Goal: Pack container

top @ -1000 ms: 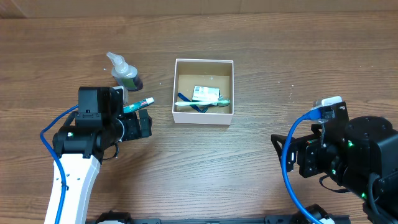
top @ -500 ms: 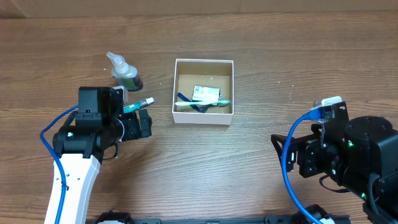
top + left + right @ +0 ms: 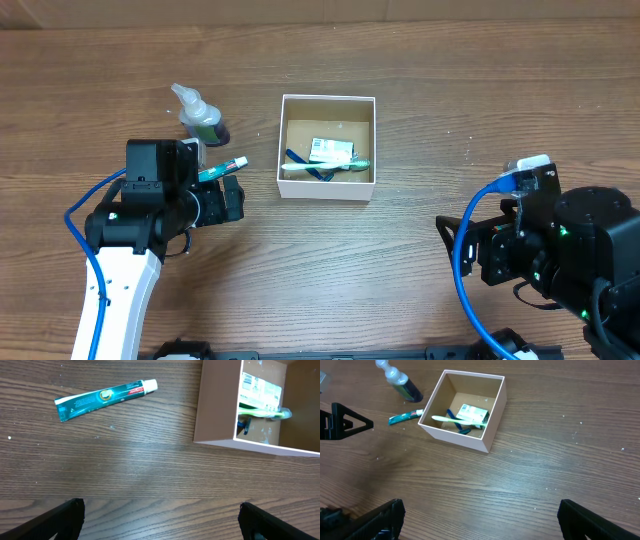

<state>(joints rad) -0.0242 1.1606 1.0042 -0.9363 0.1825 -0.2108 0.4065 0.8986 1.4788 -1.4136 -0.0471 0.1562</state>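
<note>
Toward the far middle of the table [image 3: 420,80], the container [image 3: 325,189] sits with its top open. It already holds a toothbrush [image 3: 335,166], a green-and-white packet [image 3: 331,150] and a blue item [image 3: 305,172] that might be a razor; I cannot make it out for sure.

Nothing has shifted over the last second. Both of my arms are where they were and every object lies as before. I judge this a pause between picks, not progress: the packing is part done, and two things are left outside.

My left gripper [image 3: 160,510] is spread wide and empty, with only bare wood between its fingers. My right gripper [image 3: 480,507] is likewise wide and holds nothing, parked well away at the near right.

The toothpaste tube [image 3: 102,396] lies flat to the left of the container, apart from its wall and with free wood all round, so a straight descent looks easy. The bottle [image 3: 200,118] stands just beyond the tube, near enough to get knocked. The container's walls are upright, so anything I carry must clear the rim. Bare table shows along its far side.
</note>
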